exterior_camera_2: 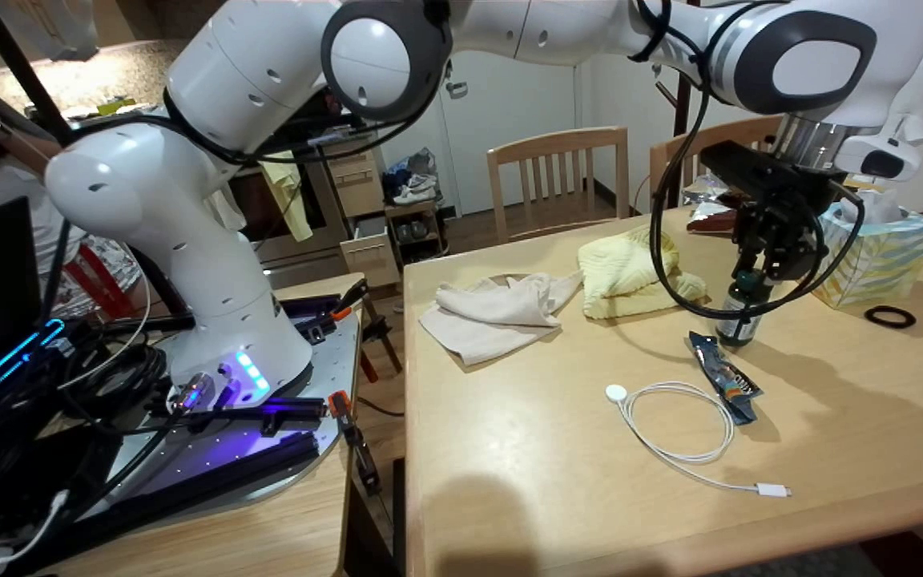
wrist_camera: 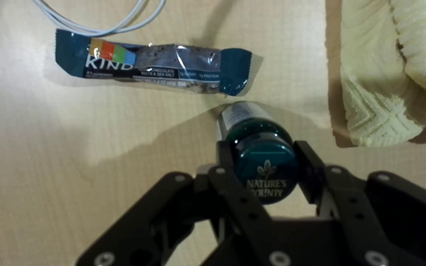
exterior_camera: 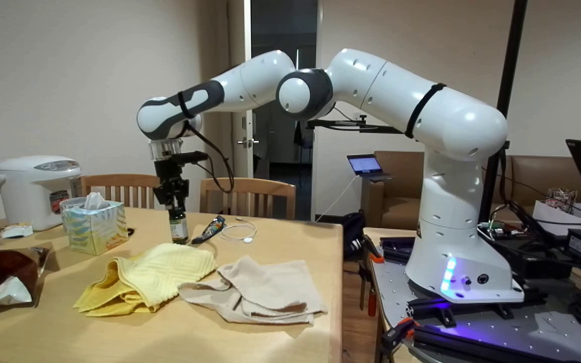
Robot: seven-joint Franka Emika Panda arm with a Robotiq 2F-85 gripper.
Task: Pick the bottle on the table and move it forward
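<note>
The bottle is small, dark green with a white label and a teal-green cap. It shows in both exterior views (exterior_camera: pixel 179 230) (exterior_camera_2: pixel 736 332), upright, its base at or just above the table (exterior_camera: pixel 33 333) top; I cannot tell if it touches. In the wrist view the cap of the bottle (wrist_camera: pixel 268 159) sits between the fingers. My gripper (exterior_camera: pixel 175 207) points down over the bottle, and it also shows in an exterior view (exterior_camera_2: pixel 756 276). In the wrist view the gripper (wrist_camera: pixel 263 168) has a finger against each side of the cap, shut on it. The lower bottle is partly hidden.
A wrapped snack bar (wrist_camera: pixel 154 68) and a white cable (exterior_camera_2: pixel 682 461) lie close to the bottle. A yellow cloth (exterior_camera: pixel 159 275) and a beige cloth (exterior_camera: pixel 270 292) lie on the table. A tissue box (exterior_camera: pixel 95 229), a white electric pot (exterior_camera: pixel 36 191) and snack bags (exterior_camera: pixel 13 272) stand beyond.
</note>
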